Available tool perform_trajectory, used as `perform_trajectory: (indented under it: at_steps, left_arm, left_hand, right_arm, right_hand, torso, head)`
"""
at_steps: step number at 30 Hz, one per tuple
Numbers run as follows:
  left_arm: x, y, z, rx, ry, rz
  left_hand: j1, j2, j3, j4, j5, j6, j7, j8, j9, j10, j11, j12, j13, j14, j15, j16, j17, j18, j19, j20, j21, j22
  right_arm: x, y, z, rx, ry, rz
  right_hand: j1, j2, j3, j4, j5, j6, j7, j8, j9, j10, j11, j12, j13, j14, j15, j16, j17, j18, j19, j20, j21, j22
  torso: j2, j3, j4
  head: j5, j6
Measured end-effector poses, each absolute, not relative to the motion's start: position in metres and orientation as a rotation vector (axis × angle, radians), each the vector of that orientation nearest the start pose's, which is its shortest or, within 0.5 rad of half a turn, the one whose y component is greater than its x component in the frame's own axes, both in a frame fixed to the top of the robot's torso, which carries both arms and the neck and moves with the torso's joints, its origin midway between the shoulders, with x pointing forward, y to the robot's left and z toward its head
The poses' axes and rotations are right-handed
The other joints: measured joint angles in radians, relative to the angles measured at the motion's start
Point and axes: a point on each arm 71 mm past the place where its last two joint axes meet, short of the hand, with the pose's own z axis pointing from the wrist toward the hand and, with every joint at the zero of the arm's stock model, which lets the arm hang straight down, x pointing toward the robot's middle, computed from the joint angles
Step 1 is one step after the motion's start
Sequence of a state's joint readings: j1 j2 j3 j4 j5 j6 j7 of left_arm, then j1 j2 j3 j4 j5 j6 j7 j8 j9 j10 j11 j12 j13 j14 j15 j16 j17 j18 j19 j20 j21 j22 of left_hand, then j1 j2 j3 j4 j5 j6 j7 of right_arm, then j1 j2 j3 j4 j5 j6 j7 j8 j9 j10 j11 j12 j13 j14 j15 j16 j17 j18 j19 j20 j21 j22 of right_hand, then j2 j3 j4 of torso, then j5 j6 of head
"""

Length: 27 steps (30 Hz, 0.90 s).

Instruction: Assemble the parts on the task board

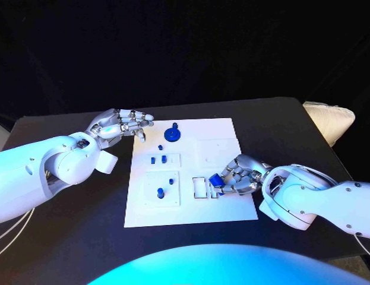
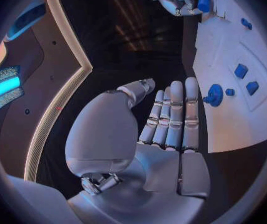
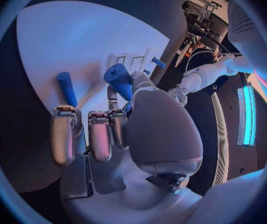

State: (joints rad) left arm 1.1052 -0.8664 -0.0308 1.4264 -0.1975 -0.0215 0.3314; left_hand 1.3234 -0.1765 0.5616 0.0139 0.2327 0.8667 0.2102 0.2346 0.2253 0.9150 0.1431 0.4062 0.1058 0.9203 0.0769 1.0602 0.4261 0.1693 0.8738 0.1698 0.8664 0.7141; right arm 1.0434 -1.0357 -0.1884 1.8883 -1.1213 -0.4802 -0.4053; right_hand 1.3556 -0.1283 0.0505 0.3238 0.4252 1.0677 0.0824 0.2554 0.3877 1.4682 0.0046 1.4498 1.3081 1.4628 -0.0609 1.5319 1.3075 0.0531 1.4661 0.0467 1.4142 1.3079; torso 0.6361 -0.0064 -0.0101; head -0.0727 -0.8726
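Note:
The white task board point(image 1: 193, 208) lies mid-table. My right hand point(image 1: 239, 176) hovers over its right side by a slotted recess, pinching a blue cylindrical part point(image 1: 217, 181) between thumb and fingers; the right wrist view shows this part point(image 3: 120, 80) at the fingertips. My left hand point(image 1: 122, 124) is at the board's far left corner, holding nothing, and in the left wrist view its fingers point(image 2: 170, 119) are straight. A round blue part point(image 1: 173, 135) stands on the board near that hand. Small blue pieces point(image 1: 159, 160) sit in a left recess, and another blue peg point(image 1: 160, 192) sits nearer me.
A pale padded object point(image 1: 330, 117) sits at the table's far right edge. Black table surface point(image 1: 287, 136) surrounds the board. Thin cables point(image 1: 0, 240) hang by my left arm.

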Motion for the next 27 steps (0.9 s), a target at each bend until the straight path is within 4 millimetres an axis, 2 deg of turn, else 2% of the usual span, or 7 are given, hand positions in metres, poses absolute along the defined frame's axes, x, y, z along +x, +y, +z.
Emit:
perform_trajectory:
  at_steps: [2, 4, 9, 14, 17, 22, 27]
  left_arm:
    - [0.479, 0.232, -0.229, -0.97, 1.696, -1.591]
    - [0.479, 0.232, -0.229, -0.97, 1.696, -1.591]
    - [0.479, 0.231, -0.229, -0.97, 1.697, -1.592]
    - [0.479, 0.231, -0.229, -0.969, 1.699, -1.594]
    - [0.479, 0.231, -0.229, -0.969, 1.699, -1.594]
    - [0.479, 0.231, -0.229, -0.969, 1.701, -1.595]
    - [0.479, 0.23, -0.229, -0.969, 1.703, -1.596]
  left_hand:
    - [0.0, 0.0, 0.0, 0.0, 0.0, 0.0, 0.0, 0.0, 0.0, 0.0, 0.0, 0.0, 0.0, 0.0, 0.0, 0.0, 0.0, 0.0, 0.0, 0.0, 0.0, 0.0]
    - [0.0, 0.0, 0.0, 0.0, 0.0, 0.0, 0.0, 0.0, 0.0, 0.0, 0.0, 0.0, 0.0, 0.0, 0.0, 0.0, 0.0, 0.0, 0.0, 0.0, 0.0, 0.0]
    - [0.0, 0.0, 0.0, 0.0, 0.0, 0.0, 0.0, 0.0, 0.0, 0.0, 0.0, 0.0, 0.0, 0.0, 0.0, 0.0, 0.0, 0.0, 0.0, 0.0, 0.0, 0.0]
    - [0.0, 0.0, 0.0, 0.0, 0.0, 0.0, 0.0, 0.0, 0.0, 0.0, 0.0, 0.0, 0.0, 0.0, 0.0, 0.0, 0.0, 0.0, 0.0, 0.0, 0.0, 0.0]
    - [0.0, 0.0, 0.0, 0.0, 0.0, 0.0, 0.0, 0.0, 0.0, 0.0, 0.0, 0.0, 0.0, 0.0, 0.0, 0.0, 0.0, 0.0, 0.0, 0.0, 0.0, 0.0]
    - [0.0, 0.0, 0.0, 0.0, 0.0, 0.0, 0.0, 0.0, -0.001, 0.0, 0.0, 0.0, 0.0, 0.0, 0.0, 0.0, 0.0, 0.0, 0.0, 0.0, 0.0, 0.0]
    - [0.0, 0.0, 0.0, 0.0, 0.0, 0.0, 0.0, 0.0, -0.001, 0.0, 0.0, 0.0, 0.0, 0.0, 0.0, 0.0, 0.0, 0.0, 0.0, 0.0, 0.0, 0.0]
  right_arm:
    - [0.357, -0.21, -0.272, 0.441, 2.065, 0.642]
    - [0.357, -0.207, -0.271, 0.452, 2.071, 0.652]
    - [0.36, -0.197, -0.273, 0.456, 2.093, 0.672]
    - [0.363, -0.189, -0.279, 0.454, 2.125, 0.679]
    - [0.363, -0.184, -0.282, 0.449, 2.145, 0.681]
    - [0.364, -0.18, -0.284, 0.441, 2.16, 0.678]
    - [0.365, -0.179, -0.285, 0.433, 2.162, 0.669]
  right_hand:
    - [-0.003, 0.003, 0.0, 0.0, -0.002, 0.0, 0.0, 0.0, 0.0, 0.0, 0.0, 0.0, 0.0, 0.0, 0.0, 0.0, 0.0, 0.0, 0.0, 0.0, 0.0, 0.0]
    - [-0.007, 0.007, 0.004, 0.002, -0.002, 0.0, 0.0, 0.0, 0.0, 0.0, 0.0, 0.0, 0.0, 0.0, 0.0, 0.0, 0.0, -0.011, 0.0, 0.0, 0.0, 0.0]
    - [-0.023, 0.02, 0.01, 0.002, -0.023, 0.0, 0.0, 0.0, -0.003, 0.0, 0.0, 0.0, 0.0, 0.0, 0.0, 0.0, 0.0, -0.012, 0.0, 0.0, 0.0, 0.0]
    - [-0.062, 0.014, 0.032, 0.002, -0.034, 0.004, 0.004, 0.0, -0.003, 0.0, 0.0, 0.0, 0.0, 0.0, 0.0, 0.0, 0.0, -0.012, 0.0, 0.0, 0.0, 0.0]
    - [-0.113, 0.016, 0.046, -0.004, -0.064, 0.006, 0.006, 0.001, -0.002, 0.0, 0.0, 0.0, 0.0, 0.0, 0.0, 0.0, 0.0, -0.012, 0.0, 0.0, 0.0, 0.0]
    - [-0.181, 0.019, 0.068, -0.025, -0.074, 0.008, 0.007, 0.032, 0.004, 0.0, 0.0, 0.0, 0.0, 0.0, 0.0, 0.0, 0.0, -0.012, 0.0, 0.0, 0.0, 0.0]
    - [-0.194, 0.019, 0.064, -0.029, -0.063, 0.014, 0.005, 0.037, 0.004, 0.0, 0.0, 0.0, 0.0, 0.004, -0.004, 0.0, 0.0, -0.012, 0.0, 0.0, 0.0, 0.0]
  torso:
    - [0.0, -0.0001, 0.0004]
    - [0.0, -0.0005, 0.0006]
    - [0.001, -0.0002, 0.0011]
    - [0.002, 0.0005, 0.0018]
    - [0.002, 0.001, 0.0018]
    - [0.002, 0.0012, 0.0016]
    - [0.002, 0.0017, 0.0007]
  head:
    - [0.0, 0.0]
    - [0.0, 0.0]
    - [0.002, 0.0]
    - [0.005, 0.0]
    - [0.007, 0.0]
    - [0.009, 0.0]
    - [0.012, 0.0]
